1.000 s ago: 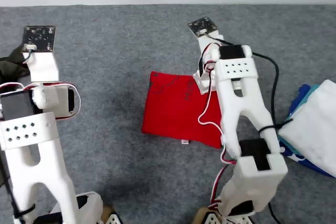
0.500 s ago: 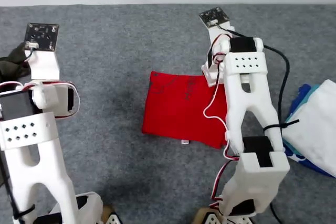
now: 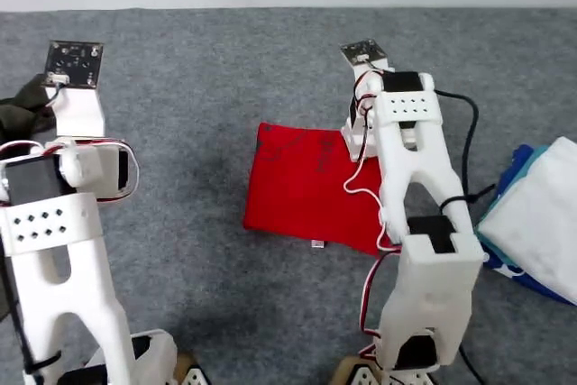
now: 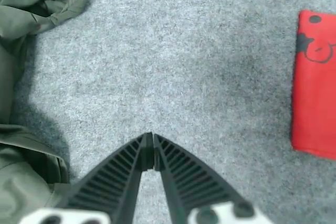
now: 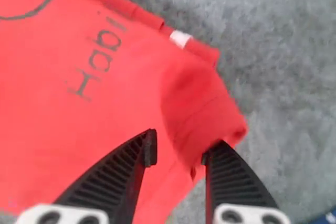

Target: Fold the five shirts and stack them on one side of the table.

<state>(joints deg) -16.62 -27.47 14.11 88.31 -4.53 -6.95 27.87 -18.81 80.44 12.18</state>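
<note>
Straddling puckered red shirt [image 5: 79,51]: right tool [image 5: 179,150]

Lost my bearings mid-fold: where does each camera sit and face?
High view: fixed overhead, looking down on the grey carpeted table, both white arms, the folded red cloth shirt.
Left wrist view: on the left arm, facing down past the shut left gripper at a crumpled olive-green garment.
Right wrist view: on the right arm, close above the shirt, open right gripper astride a fold.
All share the shirt.
</note>
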